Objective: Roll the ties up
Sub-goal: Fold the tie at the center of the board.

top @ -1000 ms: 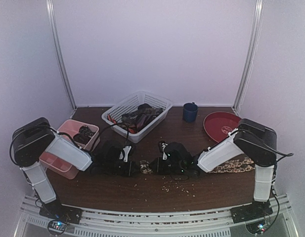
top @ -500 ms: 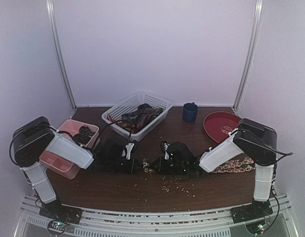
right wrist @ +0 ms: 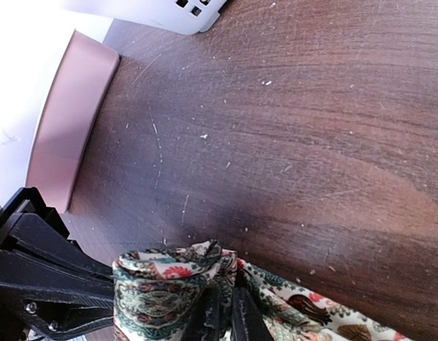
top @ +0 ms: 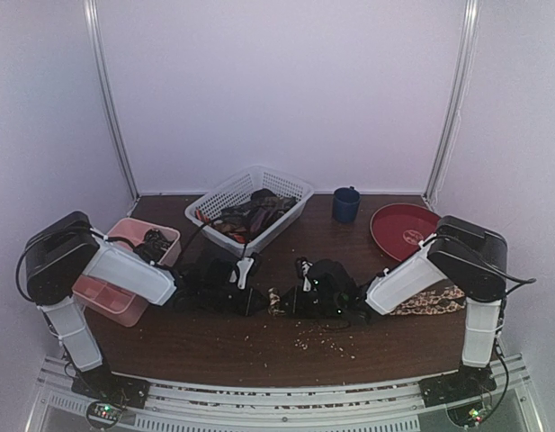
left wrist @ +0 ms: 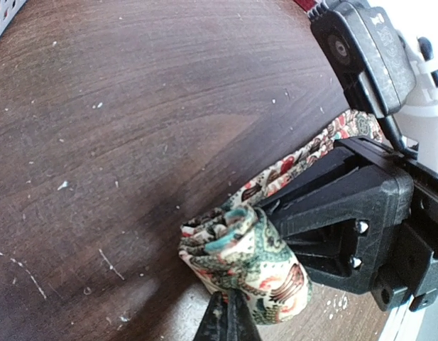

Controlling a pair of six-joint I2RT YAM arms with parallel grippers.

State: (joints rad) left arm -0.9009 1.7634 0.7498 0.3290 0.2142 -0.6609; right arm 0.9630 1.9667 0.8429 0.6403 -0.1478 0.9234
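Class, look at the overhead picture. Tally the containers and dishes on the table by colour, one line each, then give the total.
White basket: 1
Pink tray: 1
Blue mug: 1
Red plate: 1
Total: 4

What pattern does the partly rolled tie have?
The tie is cream paisley with teal and red; clearest in the left wrist view.

The surface (left wrist: 133,106) is dark wood grain, faintly glossy, scratched and flecked with pale crumbs. The tie (left wrist: 240,256) is soft printed cloth, matt. The left fingers (left wrist: 213,325) are black matt plastic; the basket (top: 225,191) white lattice plastic.
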